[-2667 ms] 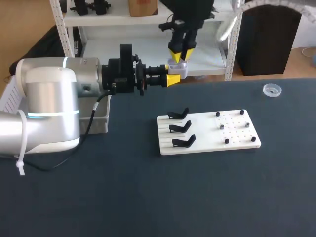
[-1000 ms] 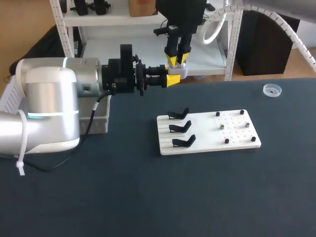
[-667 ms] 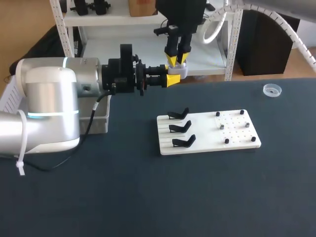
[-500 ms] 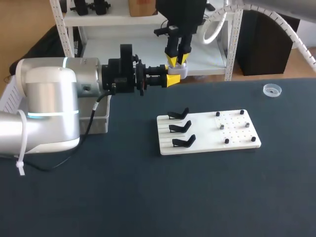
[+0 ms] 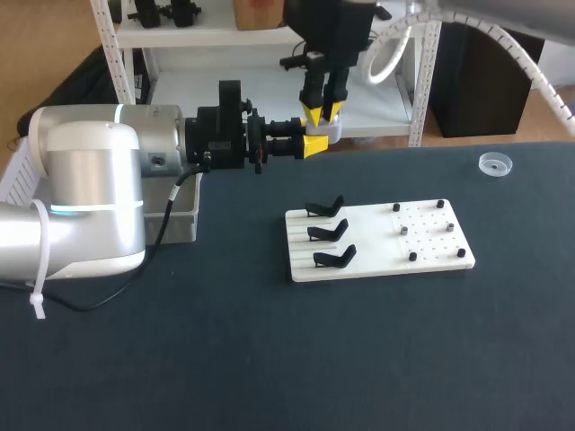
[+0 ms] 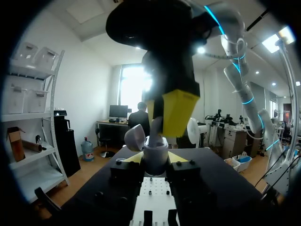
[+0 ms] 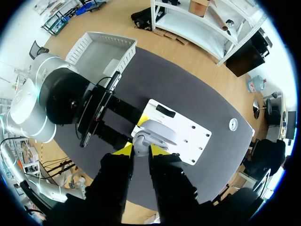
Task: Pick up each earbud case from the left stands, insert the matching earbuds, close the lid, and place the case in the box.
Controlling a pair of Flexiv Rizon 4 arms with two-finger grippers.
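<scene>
The left fingers [image 5: 314,146] clamp the open earbud case [image 5: 329,131] from two sides above the far desk [image 5: 269,359], while the right fingers [image 5: 311,113] sit narrow at its top, grip cannot be told.

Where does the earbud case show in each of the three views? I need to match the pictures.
Head view: the case is in the upper middle, held in the air by the left gripper.
Left wrist view: the case sits between that gripper's own tips, lid open.
Right wrist view: the case is just ahead of the yellow tips.
Shared landmark: the white board.
</scene>
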